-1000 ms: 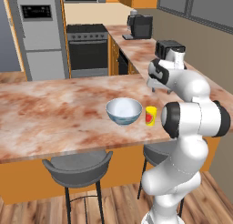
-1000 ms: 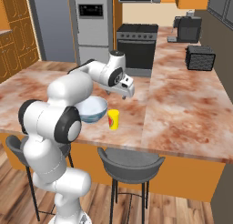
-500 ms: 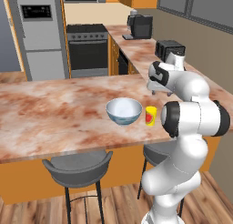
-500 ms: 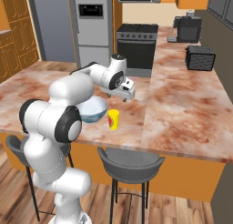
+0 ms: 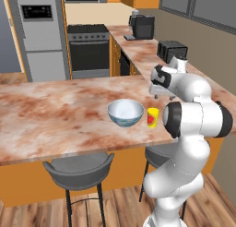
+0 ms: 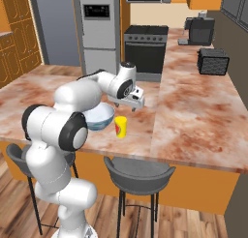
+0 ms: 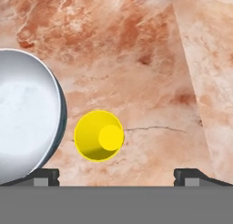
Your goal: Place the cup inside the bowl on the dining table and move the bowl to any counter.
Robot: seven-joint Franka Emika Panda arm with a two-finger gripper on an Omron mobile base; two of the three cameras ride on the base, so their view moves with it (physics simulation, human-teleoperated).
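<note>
The small yellow cup [image 5: 152, 117] stands upright on the dining table [image 5: 50, 115], just right of the wide pale bowl [image 5: 125, 112] and apart from it. My gripper [image 5: 159, 89] hangs open above the tabletop, just beyond the cup, with nothing between its fingers. From the right base view, the gripper [image 6: 135, 102] sits above and slightly behind the cup [image 6: 120, 126] and the bowl [image 6: 99, 116]. Looking down in the hand view, the cup [image 7: 98, 135] lies between the spread fingertips [image 7: 45, 175], left of centre, with the bowl [image 7: 22, 114] beside it.
A counter [image 6: 203, 106] joins the table on the right, carrying a black toaster [image 6: 213, 61] and a coffee machine [image 5: 140, 26]. Grey stools [image 5: 78, 168] stand under the table's near edge. A stove [image 5: 90, 50] and fridge [image 5: 41, 32] are behind.
The gripper has come down a little and drifted toward the cup, still open. Cup and bowl have not moved.
</note>
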